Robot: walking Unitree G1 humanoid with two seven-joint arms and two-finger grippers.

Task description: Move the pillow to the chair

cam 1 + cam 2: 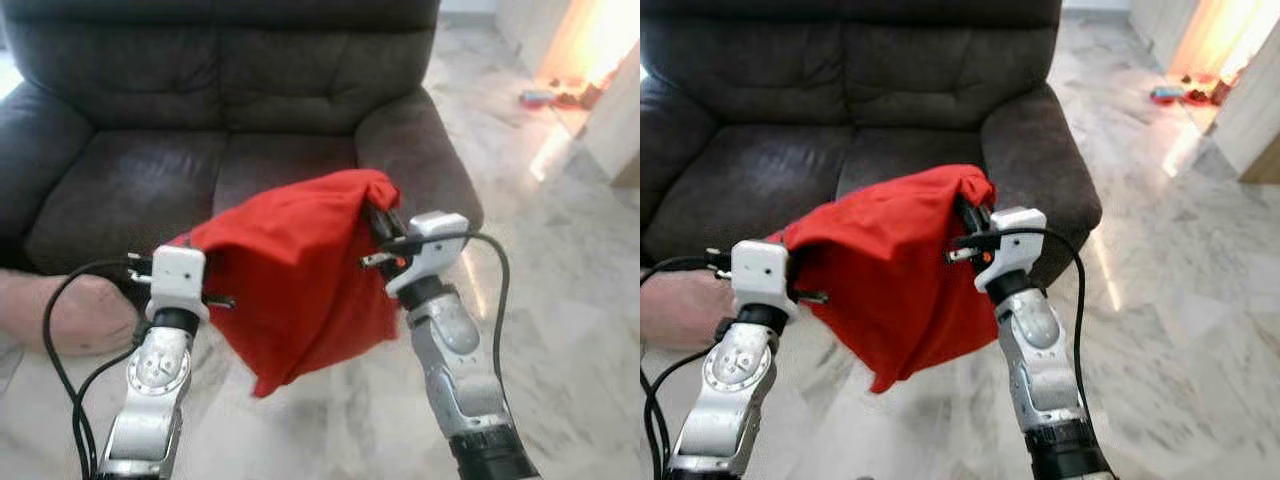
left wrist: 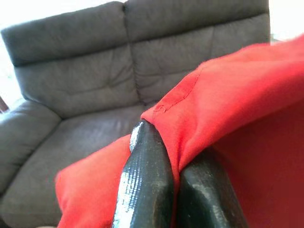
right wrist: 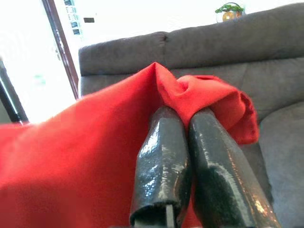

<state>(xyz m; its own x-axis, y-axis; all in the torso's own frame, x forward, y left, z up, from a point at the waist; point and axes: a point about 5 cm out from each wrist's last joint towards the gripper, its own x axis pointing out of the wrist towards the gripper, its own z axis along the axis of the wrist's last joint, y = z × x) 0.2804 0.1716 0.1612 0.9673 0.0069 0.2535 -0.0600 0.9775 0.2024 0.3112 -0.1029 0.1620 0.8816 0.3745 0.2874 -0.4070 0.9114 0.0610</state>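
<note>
Both grippers pinch the red pillow in the air before the dark sofa — left gripper on one edge, right gripper on a bunched corner. Cloth hides the fingertips — the pillow's lower corner droops over the marble floor.

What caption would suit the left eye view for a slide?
Both grippers, left and right, hold a red fabric pillow above the marble floor, before a dark grey sofa.

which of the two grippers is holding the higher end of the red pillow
The right gripper. It pinches the bunched top corner of the red pillow, nearest the dark sofa's armrest. The left gripper grips a lower edge.
</note>
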